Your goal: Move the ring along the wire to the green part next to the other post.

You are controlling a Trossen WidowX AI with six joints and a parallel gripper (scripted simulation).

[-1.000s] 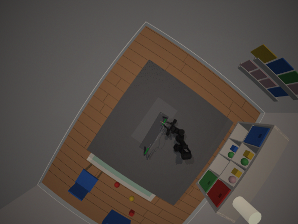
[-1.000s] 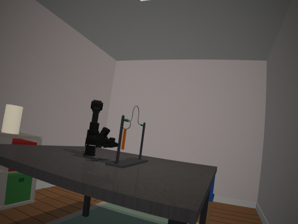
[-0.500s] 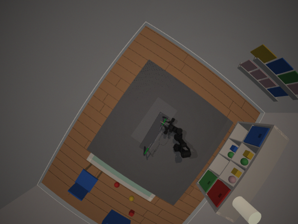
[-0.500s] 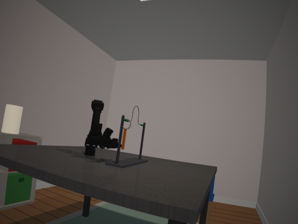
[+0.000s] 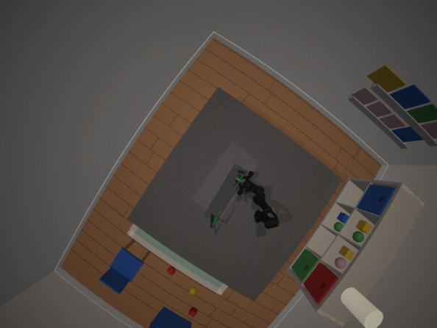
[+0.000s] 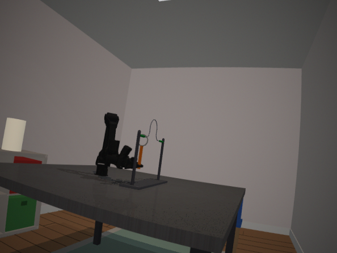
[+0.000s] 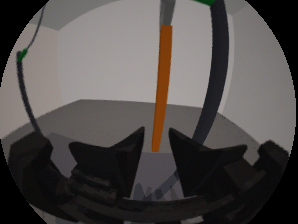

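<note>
One end effector (image 5: 240,180) (image 6: 140,166) (image 7: 156,129), partly open and gripping nothing, has its two fingers around one handle (image 6: 140,156) (image 7: 162,85).

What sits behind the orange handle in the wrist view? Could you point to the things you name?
Behind the orange handle (image 6: 140,155) (image 7: 163,82) are the pale wall (image 7: 115,65) and, lower down, the grey table top (image 7: 100,119). The strip directly behind it is covered, so I cannot tell what it hides.

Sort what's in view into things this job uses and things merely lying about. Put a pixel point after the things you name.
Job:
- orange handle (image 6: 140,155) (image 7: 163,85)
- ring (image 6: 147,140)
- wire (image 6: 154,119)
- two posts
- gripper (image 6: 141,166) (image 7: 156,129)

Lying about:
- red ball (image 5: 171,271)
- yellow ball (image 5: 193,290)
- red cube (image 5: 193,312)
- white cylinder (image 5: 361,307) (image 6: 13,134)
</note>
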